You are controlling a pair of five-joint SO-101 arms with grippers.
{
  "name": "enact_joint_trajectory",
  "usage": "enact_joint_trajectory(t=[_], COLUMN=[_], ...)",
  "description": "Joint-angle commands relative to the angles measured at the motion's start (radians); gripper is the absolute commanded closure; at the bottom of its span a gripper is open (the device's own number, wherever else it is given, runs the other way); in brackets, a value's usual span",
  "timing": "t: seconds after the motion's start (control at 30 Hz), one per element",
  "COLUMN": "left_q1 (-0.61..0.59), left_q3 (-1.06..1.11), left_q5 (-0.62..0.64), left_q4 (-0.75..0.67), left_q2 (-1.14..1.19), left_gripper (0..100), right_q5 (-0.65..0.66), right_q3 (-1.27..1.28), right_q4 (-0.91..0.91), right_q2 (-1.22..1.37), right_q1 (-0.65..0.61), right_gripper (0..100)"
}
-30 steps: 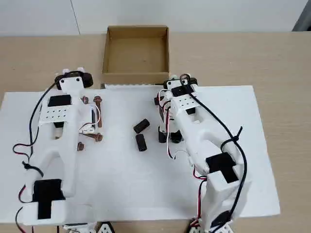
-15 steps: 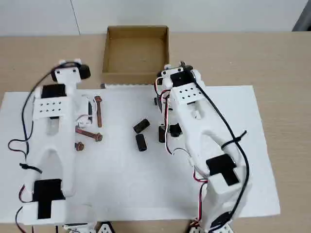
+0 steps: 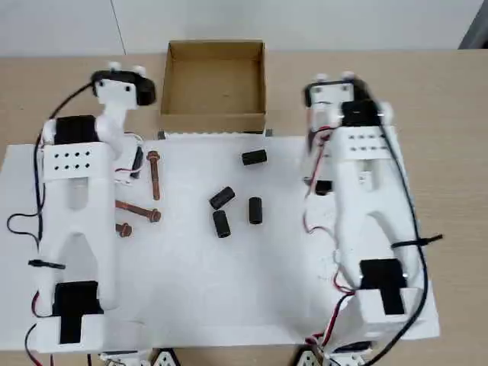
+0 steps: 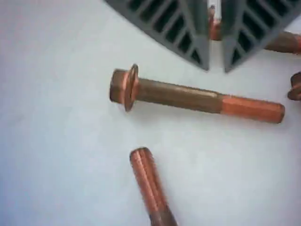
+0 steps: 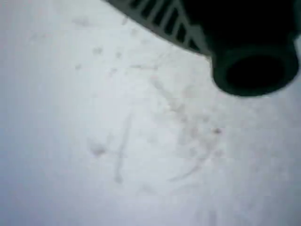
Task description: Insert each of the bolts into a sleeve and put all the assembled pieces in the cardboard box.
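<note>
Three copper bolts (image 3: 155,174) (image 3: 139,210) (image 3: 124,229) lie on the white sheet at the left. My left gripper (image 3: 136,162) hangs just left of them, over the sheet. Its jaws stand shut to a thin slit in the left wrist view (image 4: 215,61), and a further bolt (image 4: 282,42) lies on the sheet beyond them. A long bolt (image 4: 193,96) lies close by. My right gripper (image 3: 320,185) is shut on a black sleeve (image 5: 256,70) above bare sheet. Several loose sleeves (image 3: 255,158) (image 3: 222,198) (image 3: 221,223) lie mid-sheet. The cardboard box (image 3: 213,116) stands open behind.
The white sheet (image 3: 191,290) covers most of the wooden table, with free room toward its front. Both arms' white bodies stretch along the sheet's left and right sides. The box touches the sheet's far edge.
Both arms have risen and swung apart. The right one moved right with a sleeve in its jaws, uncovering a sleeve near the box. The left one pulled up and to the left.
</note>
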Motion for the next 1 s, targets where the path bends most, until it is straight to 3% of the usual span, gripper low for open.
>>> enact_joint_trajectory(t=[0.0,0.13,0.3,0.5,0.97], left_q1=[0.008,0.009,0.044,0.072,0.081], left_q3=[-0.039,-0.044,-0.074,-0.269,-0.602], left_q5=[-0.075,-0.087,0.052,0.184,0.292], left_q4=[0.005,-0.057,-0.077,-0.075,-0.06], left_q2=[-0.005,0.037,0.209,0.399,0.69], left_gripper=[99,99,99,99,98], right_q5=[0.035,0.037,0.035,0.035,0.034], right_q3=[-0.048,-0.005,0.101,0.147,0.15], right_q4=[0.012,0.012,0.012,0.012,0.008], right_q2=[-0.051,-0.054,-0.058,-0.059,-0.053], right_q1=[0.058,0.082,0.09,0.091,0.093], right_gripper=[99.6,99.5,99.5,99.5,99.5])
